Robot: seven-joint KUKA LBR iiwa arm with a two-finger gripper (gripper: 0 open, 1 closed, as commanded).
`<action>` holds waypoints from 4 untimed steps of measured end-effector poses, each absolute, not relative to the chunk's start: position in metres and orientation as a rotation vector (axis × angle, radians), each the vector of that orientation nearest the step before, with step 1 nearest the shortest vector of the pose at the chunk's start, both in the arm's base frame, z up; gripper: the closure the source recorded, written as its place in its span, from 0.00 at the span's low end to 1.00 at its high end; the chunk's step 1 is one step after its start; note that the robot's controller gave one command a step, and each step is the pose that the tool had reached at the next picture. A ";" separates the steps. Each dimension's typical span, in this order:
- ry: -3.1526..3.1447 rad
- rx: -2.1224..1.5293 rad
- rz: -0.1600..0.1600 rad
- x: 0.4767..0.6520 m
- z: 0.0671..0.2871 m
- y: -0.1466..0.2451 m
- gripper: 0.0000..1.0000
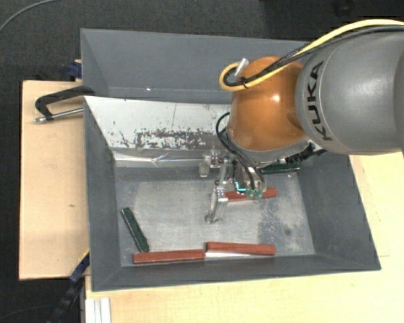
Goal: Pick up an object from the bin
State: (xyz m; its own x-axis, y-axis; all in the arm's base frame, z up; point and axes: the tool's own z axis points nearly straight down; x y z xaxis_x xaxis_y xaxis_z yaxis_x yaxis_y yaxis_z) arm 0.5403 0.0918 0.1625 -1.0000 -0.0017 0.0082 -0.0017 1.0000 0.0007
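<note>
Lying on the bin [98,207] floor, the short red stick [264,193] is just right of my gripper [215,210]; whether my jaws are spread or pressed together I cannot tell. Below the stick lie two long red bars [170,256] [242,249], and to its lower left a dark green bar [133,229]

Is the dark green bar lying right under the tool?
No, the green bar lies far to the view's left, well apart from the tool.
</note>
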 end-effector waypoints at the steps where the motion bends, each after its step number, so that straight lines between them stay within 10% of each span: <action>1: -3.134 -0.141 0.005 0.517 0.118 -0.044 0.00; 2: -3.146 -0.112 -0.004 0.568 0.068 -0.021 0.00; 3: -3.145 -0.116 -0.003 0.567 0.071 -0.022 1.00; 4: -3.157 -0.088 -0.002 0.594 0.204 -0.009 1.00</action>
